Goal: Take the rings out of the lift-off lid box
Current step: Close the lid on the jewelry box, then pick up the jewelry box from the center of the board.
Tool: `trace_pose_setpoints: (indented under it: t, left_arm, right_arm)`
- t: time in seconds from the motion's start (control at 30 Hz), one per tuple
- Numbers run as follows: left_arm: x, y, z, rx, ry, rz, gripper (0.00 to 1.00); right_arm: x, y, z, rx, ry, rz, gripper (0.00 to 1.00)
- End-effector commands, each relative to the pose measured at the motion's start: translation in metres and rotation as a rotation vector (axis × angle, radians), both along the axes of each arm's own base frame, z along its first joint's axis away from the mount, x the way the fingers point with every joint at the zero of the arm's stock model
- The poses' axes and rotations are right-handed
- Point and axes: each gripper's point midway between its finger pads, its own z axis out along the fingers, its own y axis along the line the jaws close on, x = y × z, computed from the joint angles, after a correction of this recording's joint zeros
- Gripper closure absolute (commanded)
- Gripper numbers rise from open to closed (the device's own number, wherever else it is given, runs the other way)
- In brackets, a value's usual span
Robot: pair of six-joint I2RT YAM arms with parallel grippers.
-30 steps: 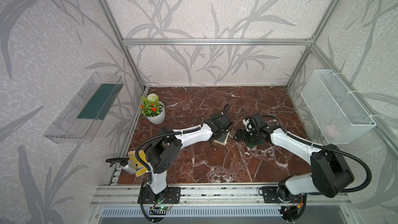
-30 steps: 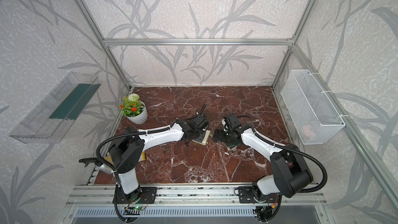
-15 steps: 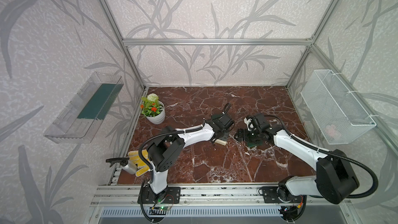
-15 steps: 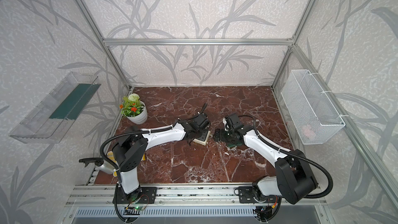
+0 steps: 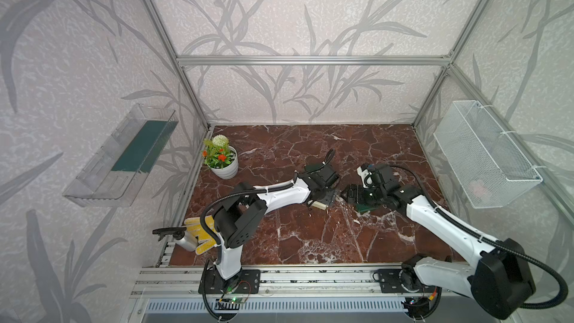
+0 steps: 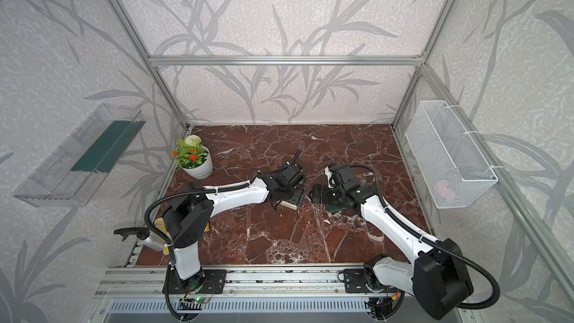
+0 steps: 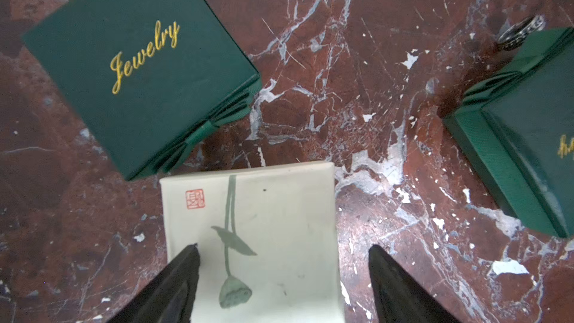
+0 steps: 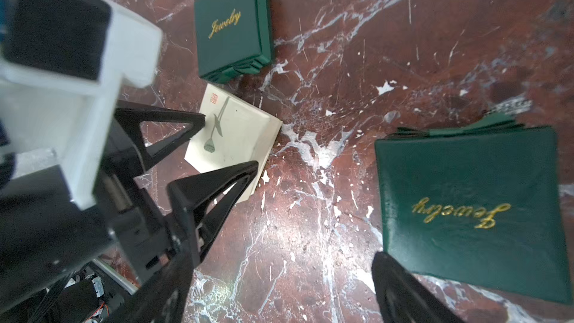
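Ring (image 7: 521, 32) lies on the marble (image 7: 341, 57), well ahead of the left gripper (image 7: 283, 246) and off to its side, just beside the far corner of a green box (image 7: 528, 150). That gripper's jaws stand apart over a white box (image 7: 279, 206), one fingertip above the lid and the other past its edge, gripping nothing. A second green box (image 7: 139, 63) sits just beyond the white box. The right gripper (image 5: 346, 195) hangs wide and empty near the first green box, the ring past that box's bow side.
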Motion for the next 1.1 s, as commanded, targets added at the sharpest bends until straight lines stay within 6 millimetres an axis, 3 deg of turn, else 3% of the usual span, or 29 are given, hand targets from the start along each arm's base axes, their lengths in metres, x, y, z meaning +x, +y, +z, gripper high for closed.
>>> trace_pose_setpoints:
  t: [0.0,0.27,0.67,1.07]
  left_arm:
    - [-0.007,0.002,-0.022,0.062,0.072,-0.016,0.16]
    - [-0.008,0.019,-0.04,0.139,0.091,0.058,0.22]
    - [-0.022,0.063,-0.045,0.256,0.056,0.105,0.25]
    - [-0.021,0.085,-0.051,0.323,0.027,0.135,0.28]
  right_arm:
    - [-0.004,-0.009,0.003,-0.011,-0.025,-0.027,0.09]
    - [-0.003,-0.011,0.008,-0.02,-0.044,-0.027,0.09]
    - [0.012,0.001,0.003,-0.001,-0.027,-0.019,0.09]
    - [0.022,0.006,0.003,-0.008,-0.014,-0.017,0.09]
